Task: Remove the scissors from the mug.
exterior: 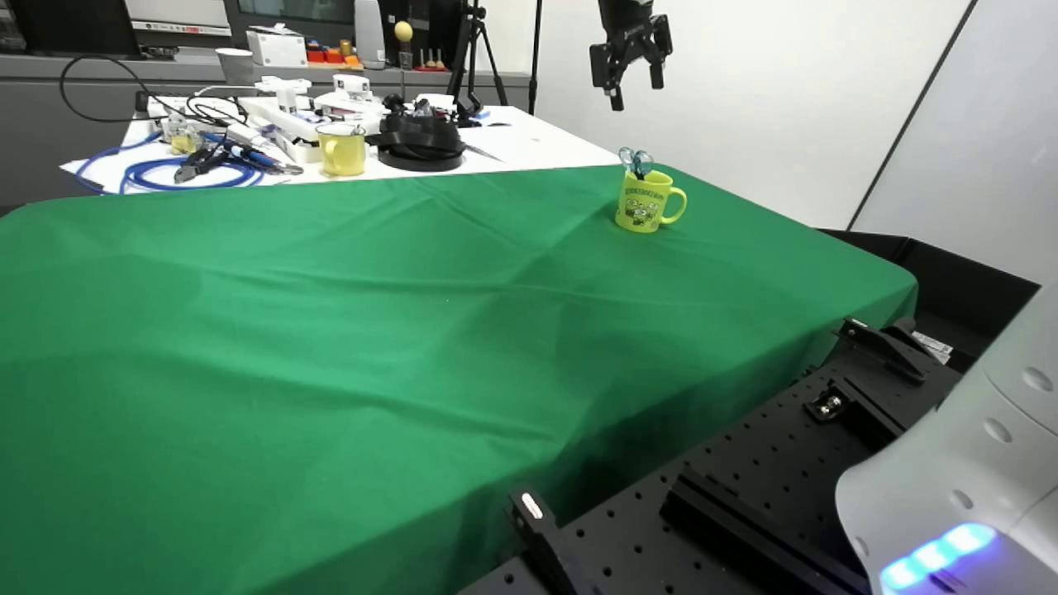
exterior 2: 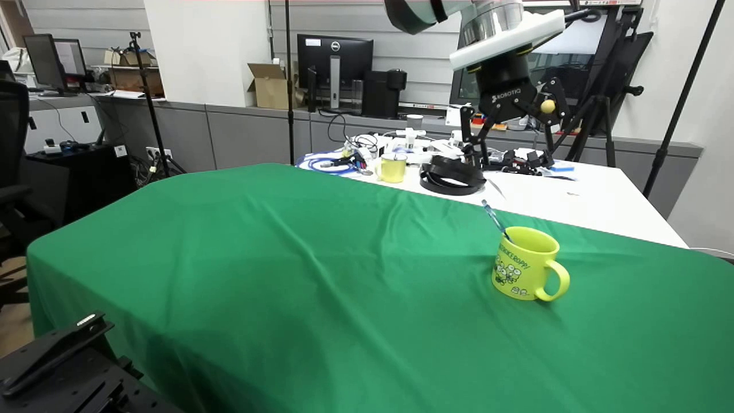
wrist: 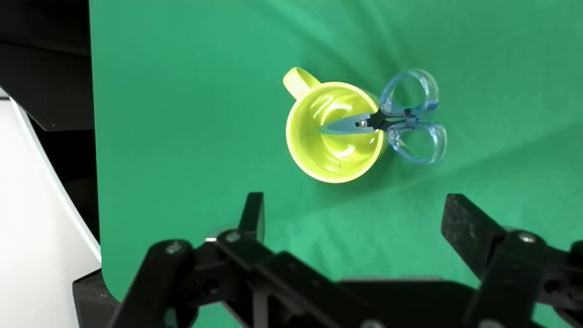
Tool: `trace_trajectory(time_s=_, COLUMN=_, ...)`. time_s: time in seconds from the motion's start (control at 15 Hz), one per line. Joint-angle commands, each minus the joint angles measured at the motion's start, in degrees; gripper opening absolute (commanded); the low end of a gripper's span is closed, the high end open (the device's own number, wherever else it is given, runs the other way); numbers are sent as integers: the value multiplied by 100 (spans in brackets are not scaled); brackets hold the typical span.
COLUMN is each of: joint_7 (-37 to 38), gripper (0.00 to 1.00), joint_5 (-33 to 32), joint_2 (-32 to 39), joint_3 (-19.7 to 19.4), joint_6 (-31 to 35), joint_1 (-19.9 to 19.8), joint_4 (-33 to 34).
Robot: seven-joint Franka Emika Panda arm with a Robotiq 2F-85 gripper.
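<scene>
The yellow-green mug stands upright on the green cloth, in both exterior views point(exterior: 638, 207) point(exterior 2: 523, 268) and in the wrist view point(wrist: 334, 157). The scissors lean in the mug, blades inside and light-blue handles out over the rim, in both exterior views point(exterior: 640, 164) point(exterior 2: 495, 218) and in the wrist view point(wrist: 377, 121). My gripper is open and empty, in the air above mug height, in both exterior views point(exterior: 636, 91) point(exterior 2: 517, 155). In the wrist view the fingers point(wrist: 355, 200) are wide apart, below the mug in the picture, touching nothing.
A white table point(exterior: 537, 145) behind the cloth holds a paler yellow cup point(exterior: 342, 152), blue cables point(exterior: 194, 173) and a black coiled strap point(exterior: 420, 142). The green cloth's edge point(wrist: 94, 150) shows left of the mug in the wrist view. A black perforated base point(exterior: 744, 487) stands in front.
</scene>
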Motion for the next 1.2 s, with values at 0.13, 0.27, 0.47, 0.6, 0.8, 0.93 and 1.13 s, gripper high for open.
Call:
trace_trajectory(time_s=0.13, joint_7=325, gripper=100, joint_5=-498, joint_2=-398, joint_3=-13, joint_6=315, joint_1=123, joint_4=-716)
trace_trajectory(time_s=0.27, joint_7=328, gripper=100, joint_5=-646, joint_2=-477, joint_3=-12, joint_6=354, joint_1=147, joint_4=-909)
trace_trajectory(time_s=0.47, joint_7=385, gripper=100, joint_5=-790, joint_2=-581, joint_3=-9, joint_6=453, joint_1=147, joint_4=-1186)
trace_trajectory(time_s=0.6, joint_7=390, gripper=100, joint_5=-820, joint_2=-624, joint_3=0, joint_6=493, joint_1=134, joint_4=-1319)
trace_trajectory(time_s=0.8, joint_7=352, gripper=100, joint_5=-889, joint_2=-667, joint_3=7, joint_6=655, joint_1=115, joint_4=-1489)
trace_trajectory(time_s=0.93, joint_7=346, gripper=100, joint_5=-943, joint_2=-636, joint_3=-9, joint_6=837, joint_1=104, joint_4=-1536)
trace_trajectory(time_s=1.13, joint_7=311, gripper=100, joint_5=-913, joint_2=-619, joint_3=-13, joint_6=1078, joint_1=60, joint_4=-1581)
